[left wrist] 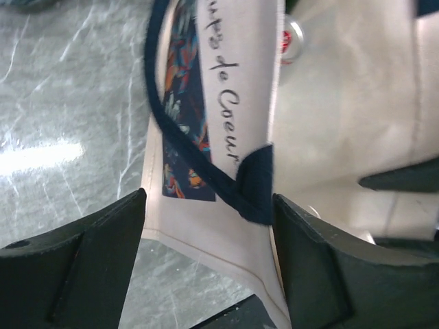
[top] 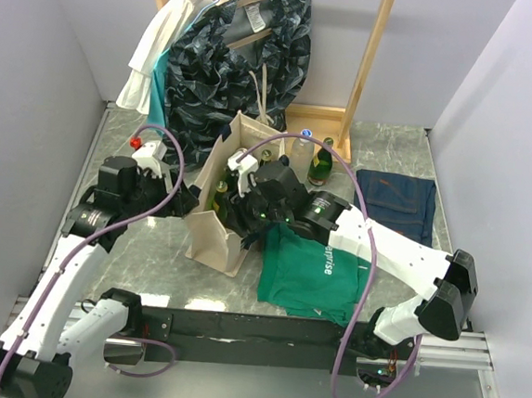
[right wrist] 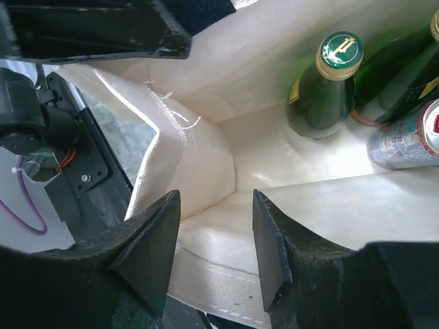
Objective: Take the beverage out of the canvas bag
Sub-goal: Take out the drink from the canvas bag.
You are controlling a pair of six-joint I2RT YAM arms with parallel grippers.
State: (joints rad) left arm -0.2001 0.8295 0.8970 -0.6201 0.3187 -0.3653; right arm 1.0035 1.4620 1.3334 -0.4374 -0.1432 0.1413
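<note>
The cream canvas bag (top: 214,236) with navy trim stands at the table's middle, mouth open. Inside it, in the right wrist view, are a green bottle with a green cap (right wrist: 322,89), a second green bottle (right wrist: 405,58) and a silver can (right wrist: 405,140). My right gripper (right wrist: 216,205) is open, just inside the bag's near rim, with nothing between its fingers (right wrist: 151,247). My left gripper (left wrist: 209,205) is open at the bag's left wall (left wrist: 206,226). It straddles the wall's edge and the navy strap end (left wrist: 254,185). The right finger (left wrist: 329,267) lies against the strap, the left stands apart.
A green bottle (top: 321,162) and a clear bottle (top: 300,149) stand to the right of the bag's far end. A green T-shirt (top: 311,268) lies to its right, folded jeans (top: 396,201) farther right. A dark patterned garment (top: 241,57) and a white one (top: 163,46) hang on the wooden rack (top: 366,68).
</note>
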